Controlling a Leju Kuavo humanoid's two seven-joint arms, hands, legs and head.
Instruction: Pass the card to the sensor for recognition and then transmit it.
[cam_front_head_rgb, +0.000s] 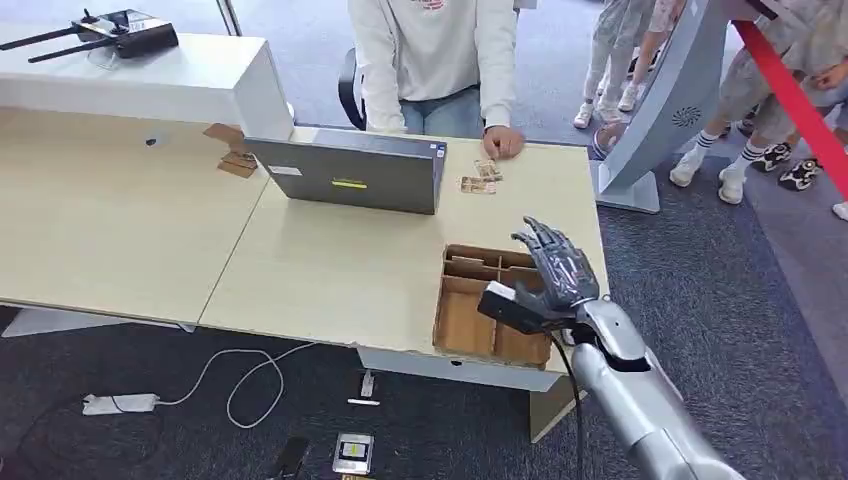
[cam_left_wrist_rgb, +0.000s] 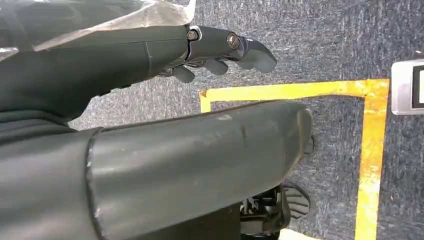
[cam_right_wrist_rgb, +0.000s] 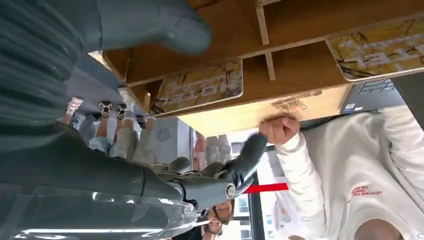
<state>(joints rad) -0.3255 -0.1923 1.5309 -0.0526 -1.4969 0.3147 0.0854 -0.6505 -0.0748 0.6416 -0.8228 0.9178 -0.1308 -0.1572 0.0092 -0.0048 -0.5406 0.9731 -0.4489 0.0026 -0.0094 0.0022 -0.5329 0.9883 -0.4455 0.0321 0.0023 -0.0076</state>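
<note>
My right hand (cam_front_head_rgb: 555, 265) hovers with its fingers spread over a divided cardboard box (cam_front_head_rgb: 470, 325) at the table's front right corner; it holds nothing. In the right wrist view, two yellow patterned cards (cam_right_wrist_rgb: 197, 87) (cam_right_wrist_rgb: 380, 47) stand leaning in separate compartments of the box (cam_right_wrist_rgb: 265, 25), beyond my right hand's fingers (cam_right_wrist_rgb: 220, 180). A few more small cards (cam_front_head_rgb: 480, 177) lie on the table beside a person's fist (cam_front_head_rgb: 503, 143). My left hand (cam_left_wrist_rgb: 215, 50) hangs over the carpet with its fingers stretched out and nothing in it.
A grey laptop (cam_front_head_rgb: 350, 172) stands at the table's middle with a seated person (cam_front_head_rgb: 435, 60) behind it. A small cardboard piece (cam_front_head_rgb: 235, 155) sits left of the laptop. On the floor lie a white device (cam_front_head_rgb: 352, 452), a cable (cam_front_head_rgb: 240, 375) and yellow tape (cam_left_wrist_rgb: 372, 150). Several people stand at back right.
</note>
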